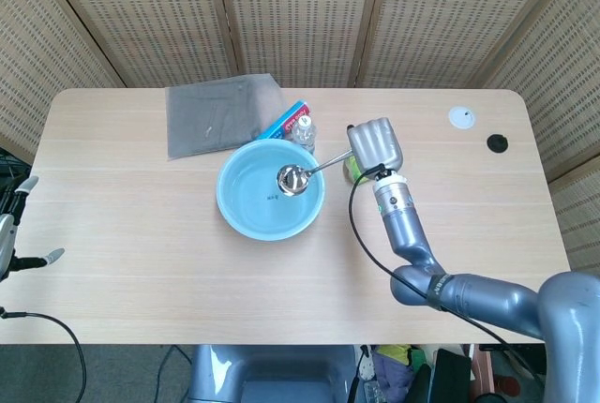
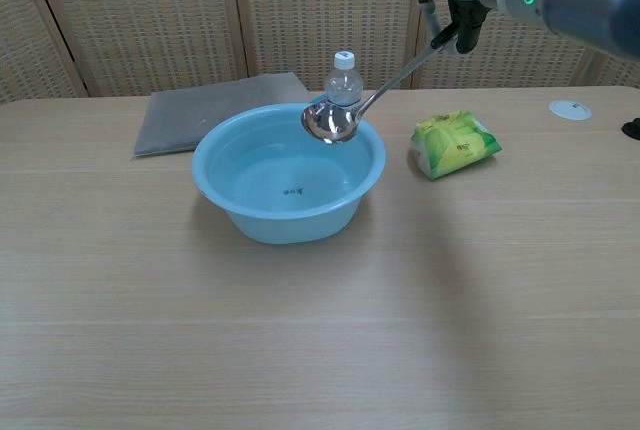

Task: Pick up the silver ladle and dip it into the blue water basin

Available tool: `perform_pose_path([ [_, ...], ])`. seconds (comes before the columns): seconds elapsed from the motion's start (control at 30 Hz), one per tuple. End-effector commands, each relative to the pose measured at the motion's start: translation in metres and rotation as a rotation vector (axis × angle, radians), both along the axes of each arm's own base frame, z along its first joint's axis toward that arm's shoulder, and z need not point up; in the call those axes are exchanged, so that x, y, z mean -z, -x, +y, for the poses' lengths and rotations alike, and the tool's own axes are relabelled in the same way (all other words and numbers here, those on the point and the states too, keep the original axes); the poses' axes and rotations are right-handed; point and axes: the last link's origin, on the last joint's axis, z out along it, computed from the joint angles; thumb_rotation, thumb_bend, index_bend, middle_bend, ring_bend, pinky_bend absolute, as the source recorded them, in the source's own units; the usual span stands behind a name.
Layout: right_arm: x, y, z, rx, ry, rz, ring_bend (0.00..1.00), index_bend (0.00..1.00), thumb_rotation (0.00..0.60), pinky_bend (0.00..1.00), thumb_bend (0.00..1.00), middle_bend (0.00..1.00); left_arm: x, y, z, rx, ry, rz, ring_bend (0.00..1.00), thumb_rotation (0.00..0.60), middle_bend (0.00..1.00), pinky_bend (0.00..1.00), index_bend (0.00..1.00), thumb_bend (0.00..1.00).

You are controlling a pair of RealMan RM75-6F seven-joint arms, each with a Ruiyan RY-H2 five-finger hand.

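Silver ladle (image 1: pixel 292 179): held by its handle end in the right hand (image 1: pixel 376 145), fingers closed round the handle. The handle slopes down and left from the hand; the bowl of the ladle hangs over the right part of the basin (image 1: pixel 236 212), above its rim in the chest view. Whether the bowl touches the water cannot be told.

Basin: blue, round, near the table (image 1: pixel 141 272) centre, with water inside and a small dark mark on its bottom.

Right hand: raised above the table, right of the basin, over the green packet (image 2: pixel 455 145) in the head view.

Left hand (image 1: pixel 11 234): at the far left edge of the head view, off the table edge, holding nothing, fingers apart.

Other items:
- Grey cloth (image 1: pixel 217 114), flat, just behind the basin and a little to its left.
- Clear bottle (image 2: pixel 343 78), upright, white cap, just behind the basin.
- Blue box (image 1: pixel 284 119) beside the bottle, partly under the cloth edge.
- White disc (image 1: pixel 460 117) and black disc (image 1: pixel 496 142) at the far right corner.
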Motion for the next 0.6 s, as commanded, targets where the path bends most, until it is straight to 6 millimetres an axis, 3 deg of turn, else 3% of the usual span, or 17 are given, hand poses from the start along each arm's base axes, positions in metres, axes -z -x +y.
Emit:
perform_pose_path([
  [0.03, 0.009, -0.001, -0.007, -0.044, 0.094, 0.122, 0.91, 0.82, 0.6, 1.0, 0.78, 0.89, 0.0, 0.0, 0.0, -0.001, 0.002, -0.001, 0.0, 0.6, 0.0, 0.0, 0.0, 0.0],
  [0.27, 0.032, 0.001, -0.001, -0.1, 0.162, 0.234, 0.91, 0.82, 0.6, 1.0, 0.78, 0.89, -0.001, 0.001, 0.0, -0.008, -0.004, -0.005, 0.0, 0.6, 0.0, 0.0, 0.0, 0.0],
  [0.6, 0.067, -0.025, 0.008, -0.154, 0.138, 0.269, 0.91, 0.82, 0.6, 1.0, 0.78, 0.89, 0.002, 0.002, 0.007, -0.02, 0.011, -0.01, 0.0, 0.6, 0.0, 0.0, 0.0, 0.0],
])
